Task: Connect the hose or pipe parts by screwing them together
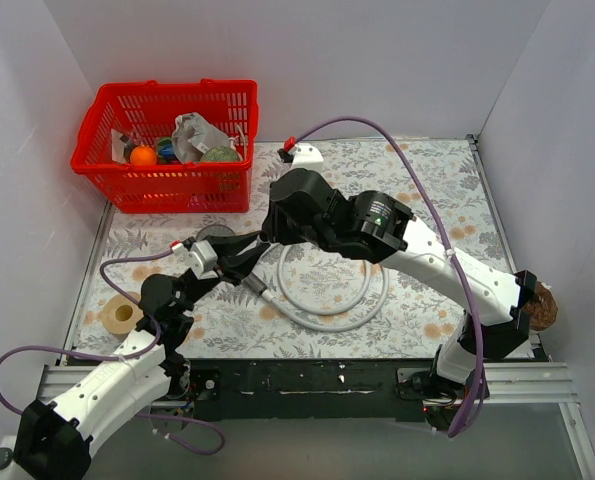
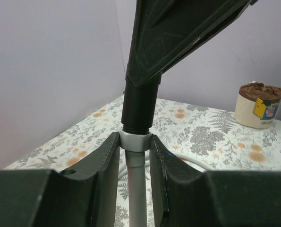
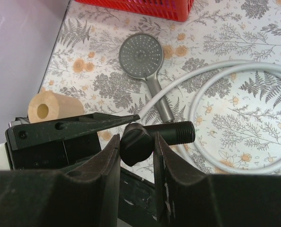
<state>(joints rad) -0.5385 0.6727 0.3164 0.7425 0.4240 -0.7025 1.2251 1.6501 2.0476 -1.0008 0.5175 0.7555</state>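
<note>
Left gripper [image 2: 134, 141] pinches the hose [image 2: 135, 189] end; right gripper [image 3: 136, 140] clamps a black threaded fitting [image 3: 175, 133] atop that hose. Jar label [image 2: 265, 109] beyond it: too blurred to read.

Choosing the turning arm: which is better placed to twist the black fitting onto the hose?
Right, probably: the right end effector grips the fitting atop the hose end, which the left end effector clamps.
</note>
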